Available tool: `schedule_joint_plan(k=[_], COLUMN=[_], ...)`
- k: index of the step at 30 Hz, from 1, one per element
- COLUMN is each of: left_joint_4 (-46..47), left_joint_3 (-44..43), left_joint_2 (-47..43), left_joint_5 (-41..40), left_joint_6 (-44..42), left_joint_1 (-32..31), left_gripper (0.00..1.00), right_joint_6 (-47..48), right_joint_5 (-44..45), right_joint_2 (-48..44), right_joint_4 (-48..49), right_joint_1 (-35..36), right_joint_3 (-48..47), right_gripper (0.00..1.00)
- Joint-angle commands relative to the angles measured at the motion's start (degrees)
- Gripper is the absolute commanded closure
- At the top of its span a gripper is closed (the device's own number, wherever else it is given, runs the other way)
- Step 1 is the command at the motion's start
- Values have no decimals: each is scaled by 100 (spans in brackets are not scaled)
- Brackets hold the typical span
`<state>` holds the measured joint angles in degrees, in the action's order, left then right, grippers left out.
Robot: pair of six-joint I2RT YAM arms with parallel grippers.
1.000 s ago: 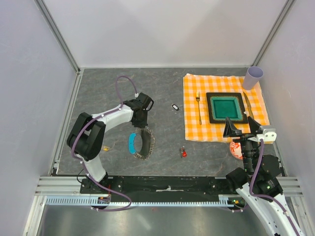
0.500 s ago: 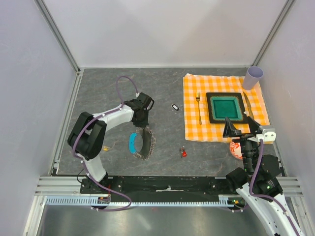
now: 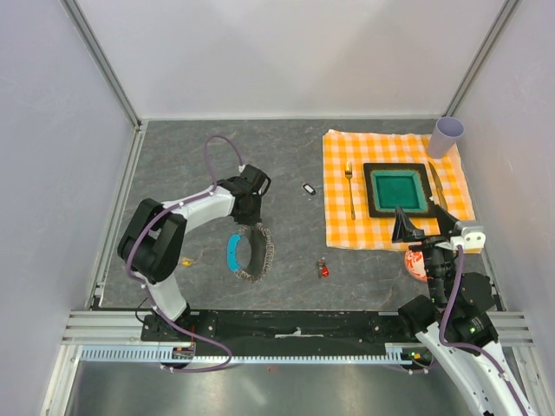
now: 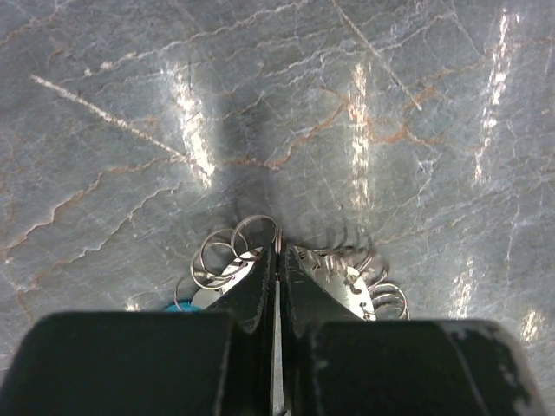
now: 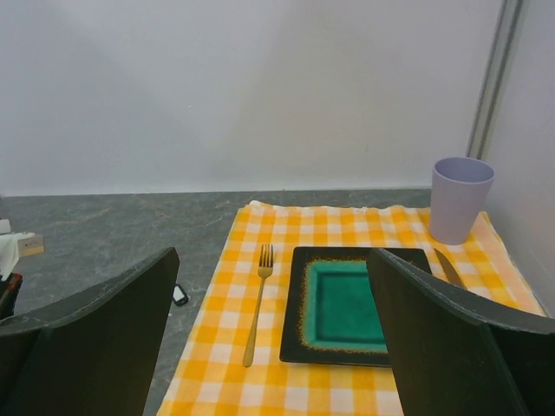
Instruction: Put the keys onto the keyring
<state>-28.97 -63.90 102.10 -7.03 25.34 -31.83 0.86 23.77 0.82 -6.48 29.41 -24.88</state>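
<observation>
Pinching keyring [image 3: 262,248] at far edge, left end effector [image 4: 278,257] closed; right end effector [image 3: 423,218] wide open, empty

White arm links [image 3: 201,206], black joints [image 3: 156,238], purple cables [image 3: 211,147]

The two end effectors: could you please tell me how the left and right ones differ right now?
The left end effector is shut on the keyring, pinching its chain down at the table; the right end effector is wide open, holding nothing. The left looks straight down on chain rings; the right faces the checked cloth with its plate and fork. Both have black fingers.
</observation>
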Motion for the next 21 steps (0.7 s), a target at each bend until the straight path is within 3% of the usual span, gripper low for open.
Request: schedule_joint_plan(k=[1, 11, 17, 21], left_joint_4=[128, 120, 313, 419], left_joint_3=[114, 0, -9, -70], left_joint_2=[-734, -2273, -3161, -3539], left_joint_5=[113, 1044, 2168, 3066], left_joint_6=[-415, -1979, -3523, -4378], left_joint_1=[-7, -95, -139, -139], left_gripper=[98, 98, 98, 98], right_joint_6=[-25, -69, -560, -622], right_joint_5=[-554, -3015, -3431, -4371], right_joint_2=[146, 2068, 3158, 3924], right_joint_4=[25, -556, -460, -135], right_joint_1=[-14, -5, -5, -5], right_joint_3=[-218, -1343, -1800, -2090], right_gripper=[2, 2, 2, 2])
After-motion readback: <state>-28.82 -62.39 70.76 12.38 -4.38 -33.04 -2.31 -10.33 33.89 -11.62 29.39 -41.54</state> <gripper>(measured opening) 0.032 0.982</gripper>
